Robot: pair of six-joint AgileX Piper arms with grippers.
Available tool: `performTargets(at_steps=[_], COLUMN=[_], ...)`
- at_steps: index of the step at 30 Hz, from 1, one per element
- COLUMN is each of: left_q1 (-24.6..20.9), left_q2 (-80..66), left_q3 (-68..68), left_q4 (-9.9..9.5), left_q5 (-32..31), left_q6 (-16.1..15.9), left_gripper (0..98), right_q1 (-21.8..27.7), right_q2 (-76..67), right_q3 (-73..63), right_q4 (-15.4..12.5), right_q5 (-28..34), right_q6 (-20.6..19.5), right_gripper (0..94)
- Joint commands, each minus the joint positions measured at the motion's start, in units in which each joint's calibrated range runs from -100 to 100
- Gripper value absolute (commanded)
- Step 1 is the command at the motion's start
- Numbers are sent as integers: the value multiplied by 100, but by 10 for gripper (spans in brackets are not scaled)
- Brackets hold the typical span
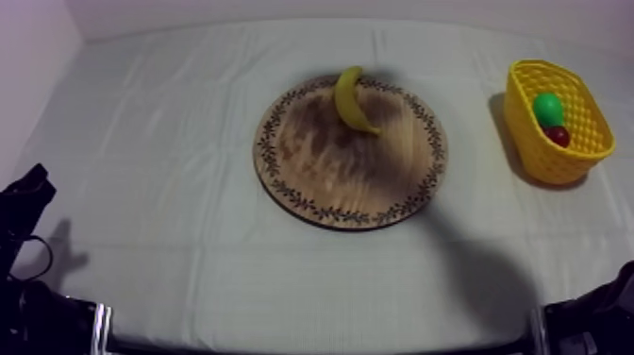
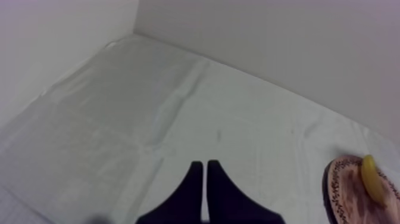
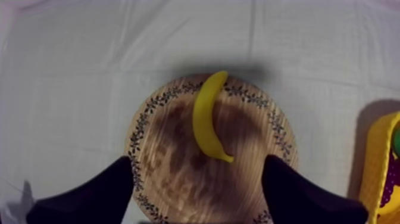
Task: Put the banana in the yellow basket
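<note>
The table (image 1: 170, 142), covered in pale cloth, stretches out ahead of both grippers. The left gripper (image 2: 203, 165) points out over bare cloth. Its two black fingers lie together in a narrow wedge with nothing between them. The right gripper (image 3: 197, 170) is held above the table, looking down, with its fingers spread wide apart and nothing in them.

The round wooden board (image 1: 340, 175) with its patterned rim lies flat below the right gripper, and its near part (image 3: 172, 161) sits between the two spread fingers. From the left gripper the board (image 2: 336, 184) lies well off, ahead and to the right.

The yellow basket (image 1: 557, 160) stands on the cloth to the right of the right gripper. It is past the board's right side, and a strip of cloth separates it (image 3: 381, 173) from the board.

The banana (image 1: 351, 99) lies on the board's far half, ahead of the gap between the right gripper's fingers, and neither finger touches it. Its far end (image 3: 205, 119) reaches the board's far rim, and its near tip curves in toward the middle. From the left gripper it (image 2: 372, 179) shows far off to the right, on the board.

Inside the basket sits a green fruit (image 1: 547, 109), with a small red fruit (image 1: 558, 136) just beside it.
</note>
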Motion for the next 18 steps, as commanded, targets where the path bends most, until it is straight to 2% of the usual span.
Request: performTargets(at_steps=[1,18], left_q1=[-2,-2], left_q2=[2,2], left_q3=[-2,-2], left_q4=[0,0], left_q5=[-2,-2], left_q6=[0,0], left_gripper=[1,1], right_q1=[-1,-35], right_q2=[41,1418], right_q3=[44,507], right_q4=[-3,-178], right_q5=[1,-492], right_q6=[-6,104], right_gripper=[684,725])
